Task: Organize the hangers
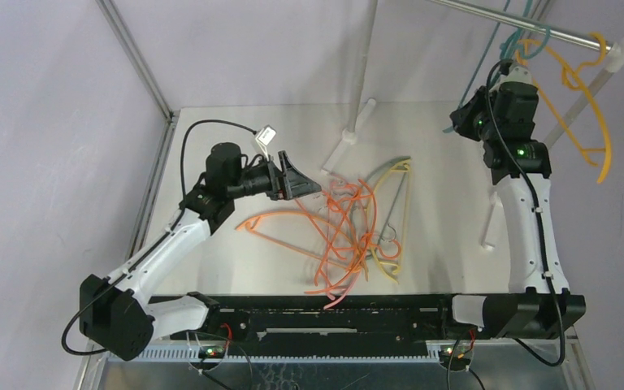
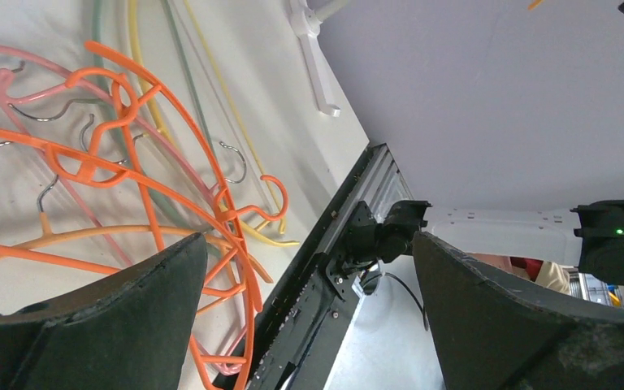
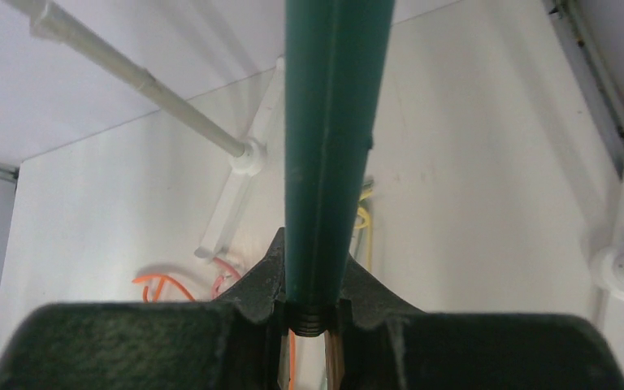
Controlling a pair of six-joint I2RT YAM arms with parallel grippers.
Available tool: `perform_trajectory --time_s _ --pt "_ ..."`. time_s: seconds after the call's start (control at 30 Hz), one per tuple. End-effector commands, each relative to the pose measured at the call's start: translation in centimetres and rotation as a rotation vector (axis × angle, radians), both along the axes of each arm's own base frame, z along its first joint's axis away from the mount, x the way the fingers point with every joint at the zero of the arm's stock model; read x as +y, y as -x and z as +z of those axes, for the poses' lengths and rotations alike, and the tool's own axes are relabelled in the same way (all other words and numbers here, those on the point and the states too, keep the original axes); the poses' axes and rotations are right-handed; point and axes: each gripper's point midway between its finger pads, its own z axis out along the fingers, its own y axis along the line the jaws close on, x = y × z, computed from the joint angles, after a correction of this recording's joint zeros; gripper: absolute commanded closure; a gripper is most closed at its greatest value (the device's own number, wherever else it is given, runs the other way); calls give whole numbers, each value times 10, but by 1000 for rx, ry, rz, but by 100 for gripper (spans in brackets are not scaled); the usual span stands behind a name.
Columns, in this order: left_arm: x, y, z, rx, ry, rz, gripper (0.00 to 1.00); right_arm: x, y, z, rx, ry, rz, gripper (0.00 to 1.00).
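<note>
A tangled pile of hangers point(image 1: 349, 231) in orange, pink, yellow and pale green lies on the white table at centre. My left gripper point(image 1: 296, 183) is open and empty, hovering at the pile's upper left edge. In the left wrist view point(image 2: 309, 268) its jaws stand wide apart, with orange hangers point(image 2: 142, 175) beyond the left finger. My right gripper point(image 1: 518, 80) is raised at the far right, just under the steel rail point(image 1: 496, 15). It is shut on a teal hanger point(image 3: 333, 146), whose hook end reaches up to the rail point(image 1: 528, 36). An orange-yellow hanger point(image 1: 589, 106) hangs from the rail.
The rack's white upright pole point(image 1: 363, 73) and its foot point(image 1: 349, 134) stand at the back centre; a slanted white pole point(image 1: 573, 106) is at the right. A grey frame post point(image 1: 134, 57) runs along the back left. The black base rail point(image 1: 357, 313) lines the near edge.
</note>
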Motion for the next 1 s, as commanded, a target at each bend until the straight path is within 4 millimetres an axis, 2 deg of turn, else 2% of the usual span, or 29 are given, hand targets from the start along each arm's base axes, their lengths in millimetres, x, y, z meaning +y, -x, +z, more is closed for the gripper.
perform_trajectory --time_s 0.0,0.13,0.33,0.63,0.8,0.97 --pt "4 -5 -1 -30 3 0 0 -17 -1 47 -125 47 -17 100" --pt "5 -10 -1 -30 6 5 1 -26 -5 47 -112 51 -19 100" --pt "10 -15 -6 -23 3 18 1 -37 -16 25 -21 49 2 100" --pt "21 -22 -13 -13 -1 54 0 -60 -24 4 64 30 -12 100" --pt "24 -27 -16 -3 -2 64 1 -71 -21 -2 82 19 -37 100" --pt "23 -33 -19 8 -5 62 1 -87 -7 -11 97 11 -83 100"
